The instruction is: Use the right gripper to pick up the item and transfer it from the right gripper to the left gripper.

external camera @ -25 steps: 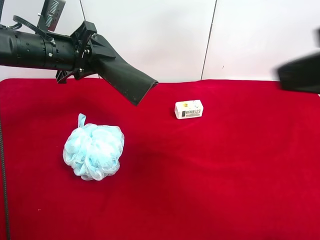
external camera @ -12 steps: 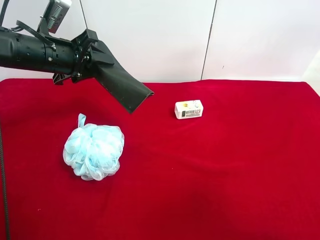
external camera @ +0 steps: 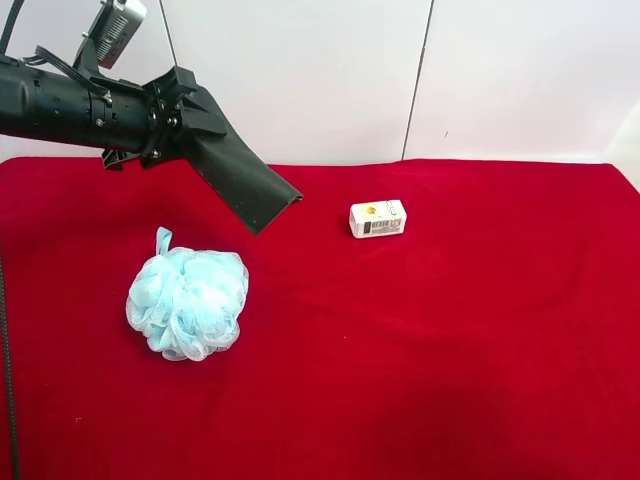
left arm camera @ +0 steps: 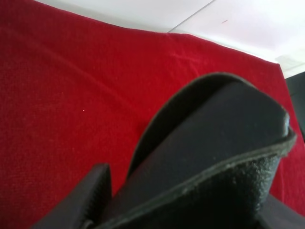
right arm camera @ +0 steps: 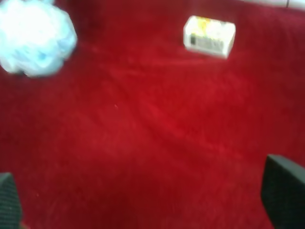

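Note:
The item [external camera: 245, 175], a dark grey-black flat case, hangs in the air above the red cloth at the back left, slanting down to the right. My left gripper [external camera: 178, 118] is shut on its upper end, with the silver-grey box above the arm. In the left wrist view the item [left arm camera: 209, 143] fills the frame between the fingers [left arm camera: 83, 200] of the left gripper [left arm camera: 181, 210]. My right gripper [right arm camera: 145, 195] is open with nothing between its widely spread fingertips [right arm camera: 283, 191], and looks down on bare cloth. It is outside the exterior high view.
A fluffy light-blue mesh pouf [external camera: 187, 302] lies on the red cloth [external camera: 450, 350] at the left, below the held case. A small white printed box [external camera: 378, 218] sits near the back middle. The right wrist view also shows the pouf [right arm camera: 35, 40] and box [right arm camera: 209, 36].
The left arm has drawn the case slightly down and to the left. The dark blur of the right arm at the exterior view's right edge has gone out of view.

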You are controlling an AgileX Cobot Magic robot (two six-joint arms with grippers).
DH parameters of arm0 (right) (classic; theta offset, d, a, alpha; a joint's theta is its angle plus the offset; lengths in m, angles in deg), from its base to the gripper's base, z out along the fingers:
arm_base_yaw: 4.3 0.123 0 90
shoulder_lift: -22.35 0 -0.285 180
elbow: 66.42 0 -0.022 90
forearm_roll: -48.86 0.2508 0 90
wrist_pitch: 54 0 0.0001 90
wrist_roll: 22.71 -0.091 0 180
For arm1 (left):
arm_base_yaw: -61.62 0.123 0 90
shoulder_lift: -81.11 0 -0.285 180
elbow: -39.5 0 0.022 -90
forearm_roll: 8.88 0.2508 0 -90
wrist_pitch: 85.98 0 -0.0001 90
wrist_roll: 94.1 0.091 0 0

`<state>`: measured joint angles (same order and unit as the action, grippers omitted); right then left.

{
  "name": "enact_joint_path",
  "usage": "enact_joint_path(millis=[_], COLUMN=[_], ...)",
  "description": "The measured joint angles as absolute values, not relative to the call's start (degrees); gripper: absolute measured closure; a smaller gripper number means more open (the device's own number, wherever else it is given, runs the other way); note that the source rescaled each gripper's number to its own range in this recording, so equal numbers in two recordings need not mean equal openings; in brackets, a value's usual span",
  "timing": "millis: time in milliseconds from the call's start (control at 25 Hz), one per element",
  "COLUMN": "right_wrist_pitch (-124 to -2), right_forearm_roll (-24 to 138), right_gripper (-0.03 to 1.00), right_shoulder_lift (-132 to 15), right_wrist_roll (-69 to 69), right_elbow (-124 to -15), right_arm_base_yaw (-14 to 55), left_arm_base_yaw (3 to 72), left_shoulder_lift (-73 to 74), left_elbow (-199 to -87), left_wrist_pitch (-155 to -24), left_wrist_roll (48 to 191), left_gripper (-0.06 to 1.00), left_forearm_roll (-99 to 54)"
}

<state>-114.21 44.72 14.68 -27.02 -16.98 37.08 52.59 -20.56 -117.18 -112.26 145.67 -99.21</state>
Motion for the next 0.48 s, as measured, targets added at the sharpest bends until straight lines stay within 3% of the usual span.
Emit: enact_joint_path(millis=[480], right_wrist_pitch=[-114.5], right_forearm_roll=[44.4], right_gripper=[-0.03], right_shoulder_lift=[14.7], right_wrist_roll=[-27.9], right_elbow=[-16.8], right_arm_base_yaw=[35.7], left_arm_base_yaw=[52.6], left_shoulder_lift=[-20.6], left_elbow=[-117.2], left_wrist_pitch=[-110.8], left_wrist_roll=[140.9], left_gripper=[0.93], left_forearm_roll=[-88.2])
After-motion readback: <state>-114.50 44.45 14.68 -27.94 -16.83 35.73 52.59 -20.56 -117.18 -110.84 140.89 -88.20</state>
